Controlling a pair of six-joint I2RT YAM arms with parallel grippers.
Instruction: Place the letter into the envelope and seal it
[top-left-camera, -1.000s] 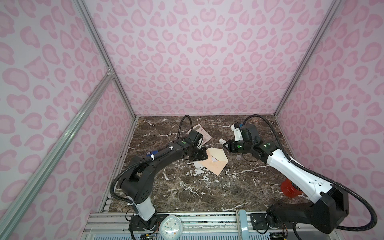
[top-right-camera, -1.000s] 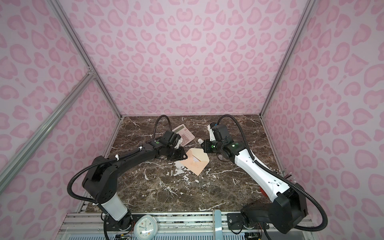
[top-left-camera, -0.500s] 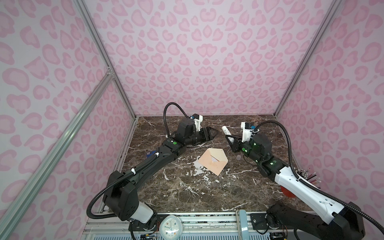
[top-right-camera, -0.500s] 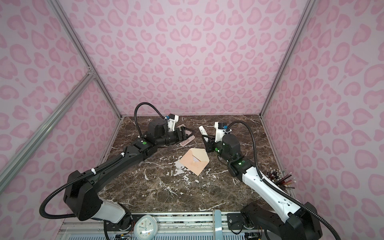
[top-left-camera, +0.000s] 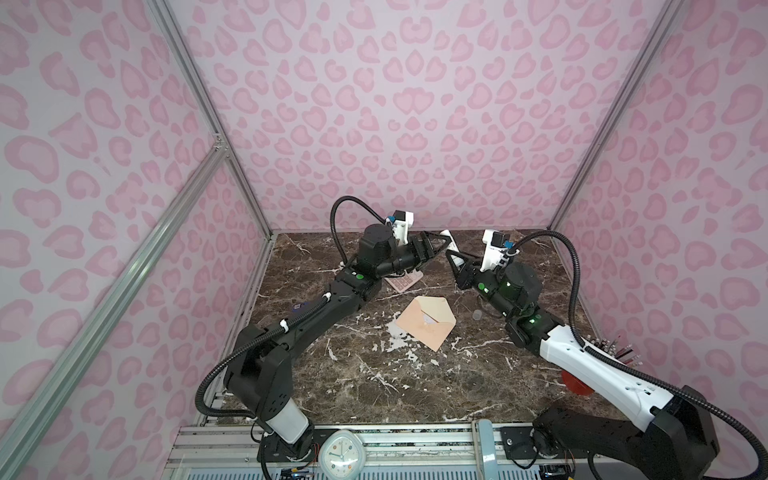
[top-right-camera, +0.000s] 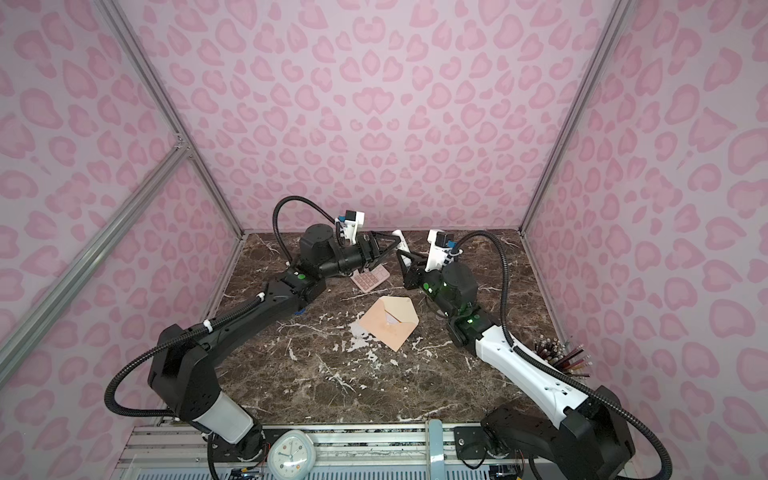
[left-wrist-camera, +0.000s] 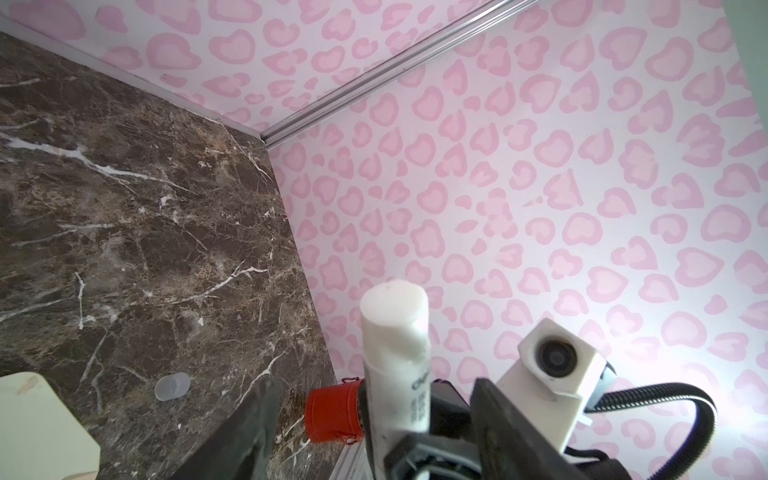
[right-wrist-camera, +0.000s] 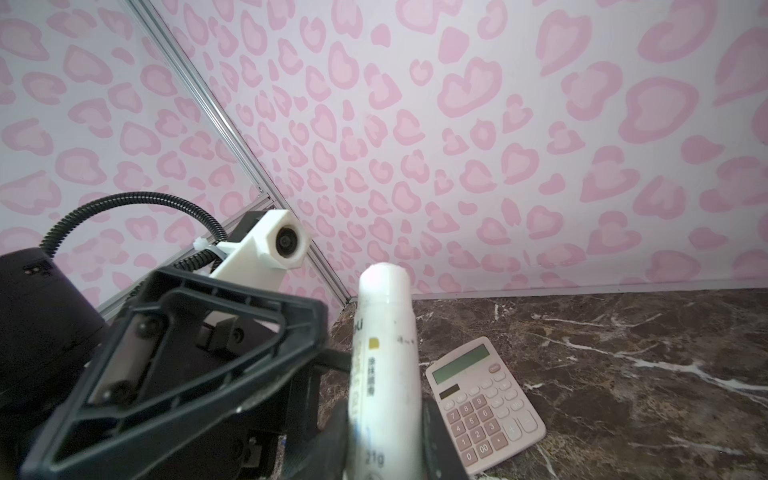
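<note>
Envelope (top-left-camera: 426, 324) in both top views, glue stick (right-wrist-camera: 386, 353) label, right wrist

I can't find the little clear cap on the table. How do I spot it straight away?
On the marble tabletop, find the peach envelope near the middle. Between it and the right arm, the cap lies alone on bare marble. It is the only small translucent cylinder there; the nearby calculator is flat and pink.
</note>
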